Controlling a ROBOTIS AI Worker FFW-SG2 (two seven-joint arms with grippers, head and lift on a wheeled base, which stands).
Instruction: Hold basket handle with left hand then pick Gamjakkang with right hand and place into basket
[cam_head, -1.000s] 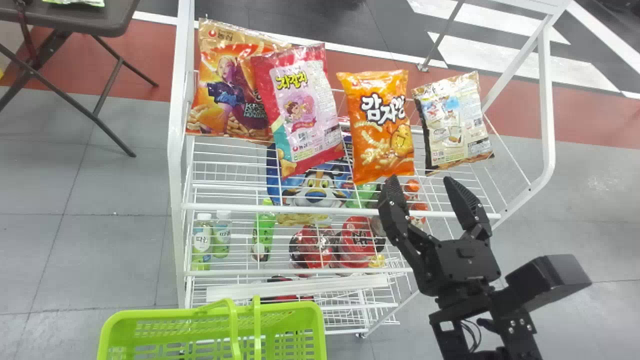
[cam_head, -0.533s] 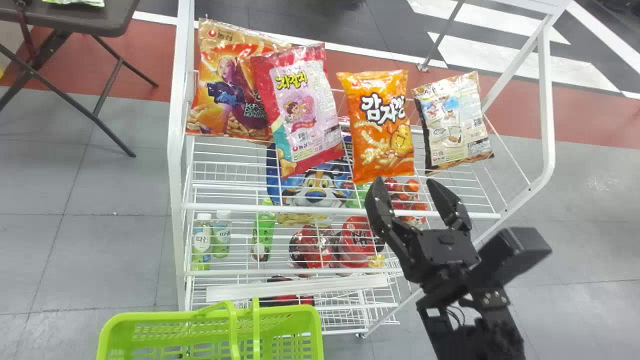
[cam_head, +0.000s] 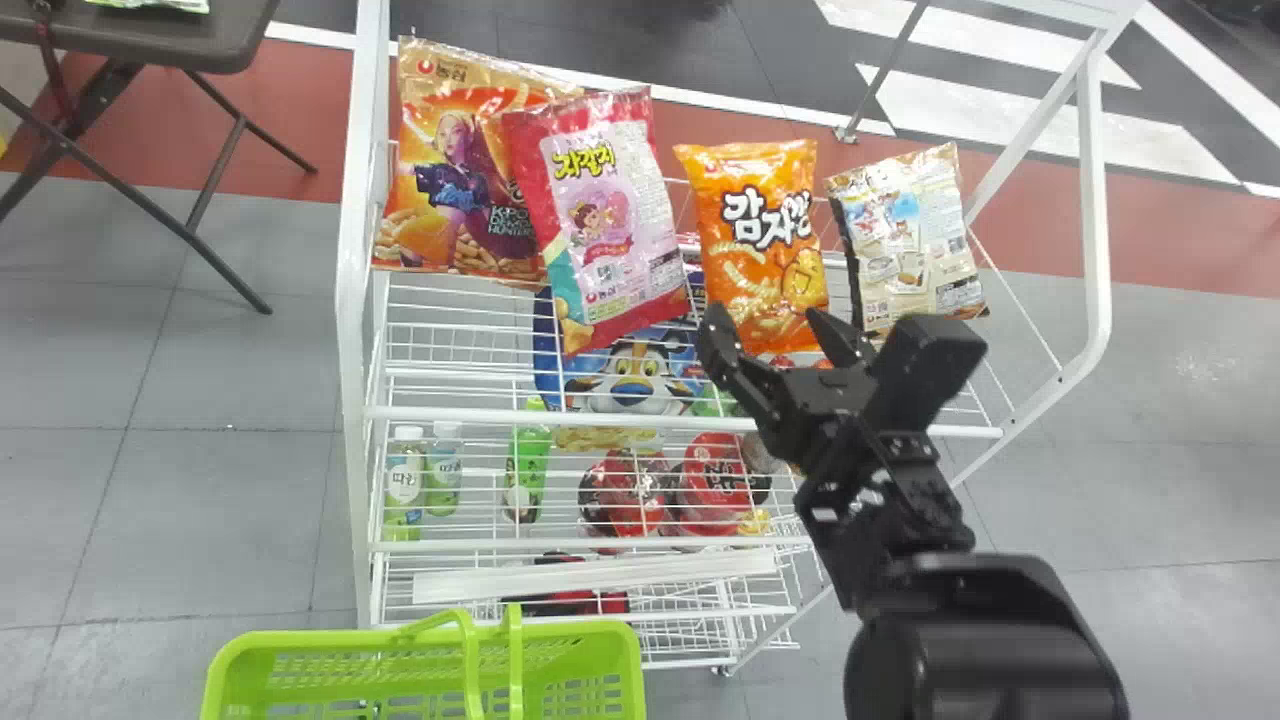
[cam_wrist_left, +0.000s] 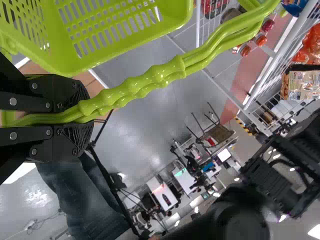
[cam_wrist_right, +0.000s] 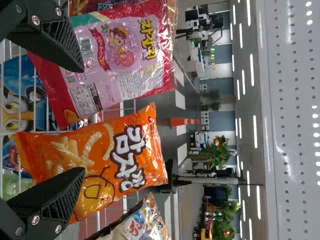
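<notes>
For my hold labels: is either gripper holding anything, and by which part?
The left gripper holds the basket handle at the end of its wavy grip section; the right gripper holds nothing.

I've brought my right gripper (cam_head: 765, 318) from below and right of the Gamjakkang bag (cam_head: 755, 225) up to its lower end, its fingertips now toward either side. The green plastic basket (cam_head: 575, 629) has shifted slightly farther from the bag.
</notes>
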